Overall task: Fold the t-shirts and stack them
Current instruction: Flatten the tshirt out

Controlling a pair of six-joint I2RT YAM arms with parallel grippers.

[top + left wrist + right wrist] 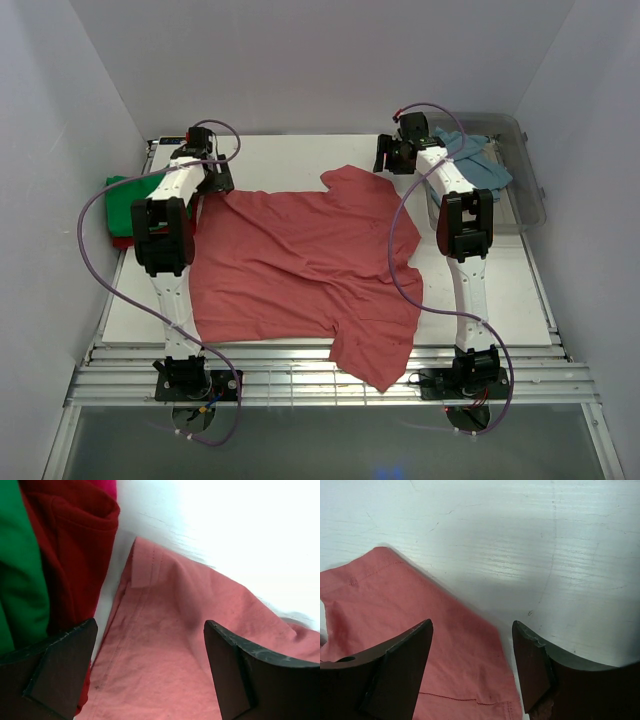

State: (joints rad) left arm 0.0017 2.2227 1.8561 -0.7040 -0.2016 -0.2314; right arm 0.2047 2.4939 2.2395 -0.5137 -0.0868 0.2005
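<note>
Though half-hidden, green t-shirt [122, 195] far left.

There are four shirts: one pink shirt [300, 260], one green shirt [125, 190], one red shirt [75, 555], one blue shirt [485, 165]. One bin [535, 190]. One desk [300, 150].

Spread t-shirt [300, 265] on table [290, 160], bin [536, 190] right
</note>
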